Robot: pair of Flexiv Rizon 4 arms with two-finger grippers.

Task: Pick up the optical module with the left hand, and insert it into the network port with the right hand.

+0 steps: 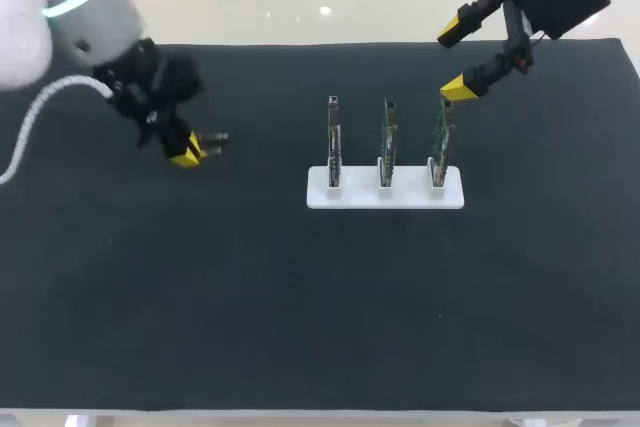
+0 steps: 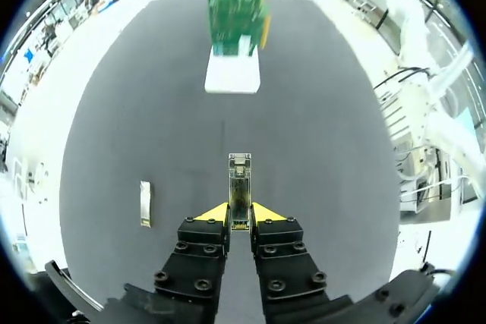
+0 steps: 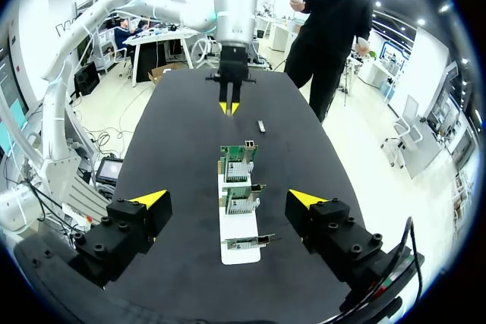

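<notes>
The left fingers [image 2: 211, 215] grasp the optical module [image 2: 239, 178] by its rear end, over the tabletop [image 1: 200, 297] at nine o'clock from the white stand [image 1: 385, 196] holding three network cards [image 1: 388, 137]. The right fingers [image 1: 460, 89] hang released above the three-o'clock card.

We count three network cards [image 1: 334, 137], one white stand [image 1: 410, 194], one optical module [image 2: 240, 187] and a second optical module [image 2: 144, 202], one left gripper [image 2: 240, 216], one right gripper [image 3: 228, 199].
</notes>
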